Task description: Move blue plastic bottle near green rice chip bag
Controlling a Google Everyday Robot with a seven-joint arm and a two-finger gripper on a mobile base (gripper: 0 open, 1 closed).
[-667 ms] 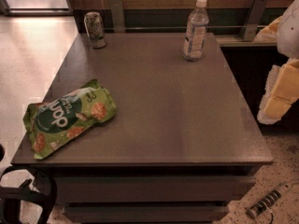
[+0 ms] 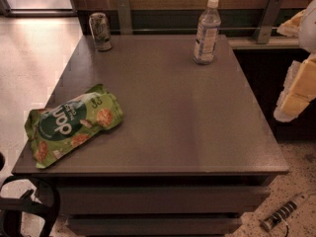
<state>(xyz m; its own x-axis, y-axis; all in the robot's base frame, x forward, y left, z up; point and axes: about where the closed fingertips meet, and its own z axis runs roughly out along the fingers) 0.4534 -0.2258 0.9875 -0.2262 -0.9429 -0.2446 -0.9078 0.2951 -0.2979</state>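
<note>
Three things on the bench. The bottle stands upright by the far edge, right of middle and short of the far right corner, white cap on. A can stands upright at the far left corner, well apart from the bottle. The bag lies flat along the left edge, toward the near left corner, dark oval and orange chips facing up. One end reaches the bench's left edge.

Bottle and bag sit well apart, on a diagonal across the bench, with bare top between them.

The claw shows as a pale, yellowish shape off the bench's right edge, about level with its middle. It touches nothing on the bench and holds nothing that I can see. It is wide open.

A power strip lies on the floor past the near right corner.
</note>
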